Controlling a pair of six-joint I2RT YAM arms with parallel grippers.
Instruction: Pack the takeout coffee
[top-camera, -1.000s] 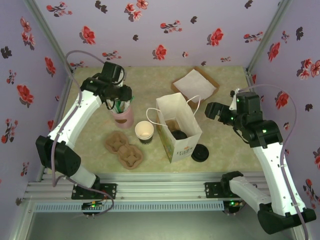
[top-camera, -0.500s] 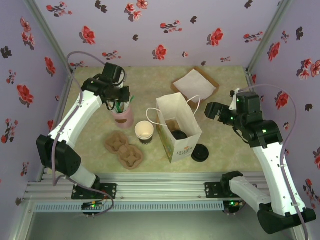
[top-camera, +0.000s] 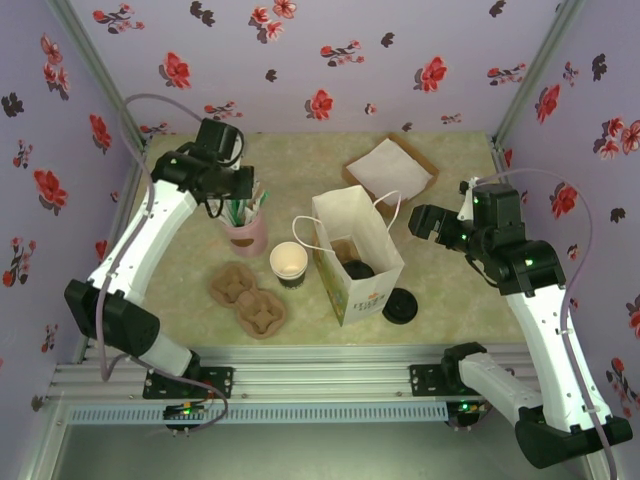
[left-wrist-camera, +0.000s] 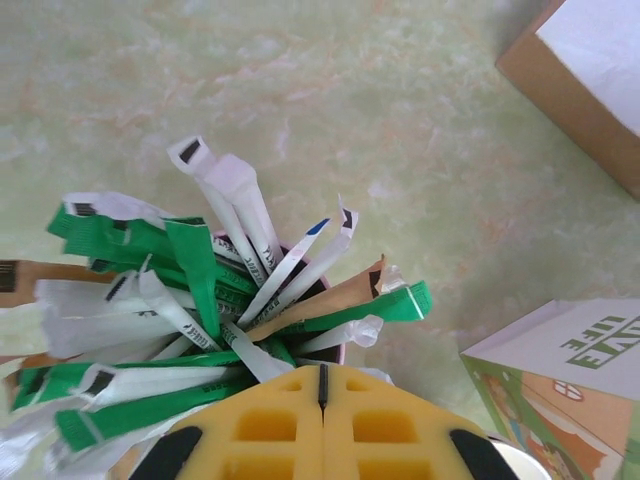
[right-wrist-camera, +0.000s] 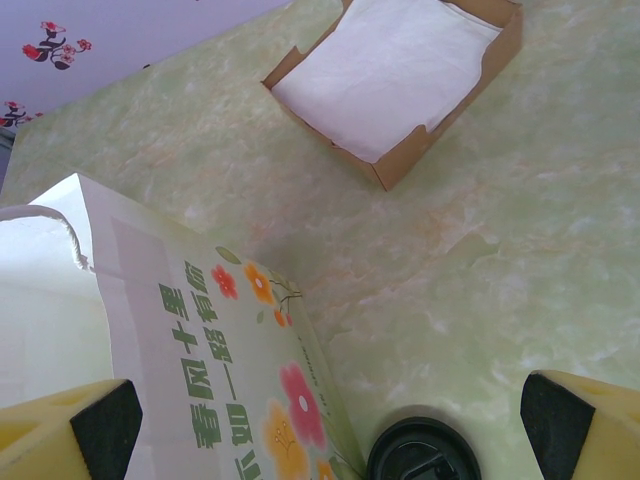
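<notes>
Bright, even light was cast from above, and only faint, soft shadows were left on the surface (top-camera: 450, 310). Close objects at 7 o'clock in the left wrist view were slightly blurred.

Left gripper (top-camera: 236, 200): stirrer cup (top-camera: 246, 233) directly beneath. Takeout coffee (top-camera: 288, 262) to its right, toward the arm bases; cup carriers (top-camera: 248, 298) closer to the bases. Right gripper (top-camera: 420, 220): bag (top-camera: 357, 262) to its left, lid (top-camera: 400, 305) beneath it, beside the bag, napkin tray (top-camera: 390, 170) beyond.

Lilac walls (top-camera: 230, 45) — red flowers (top-camera: 320, 103) — around a green marbled table (top-camera: 300, 165)
</notes>
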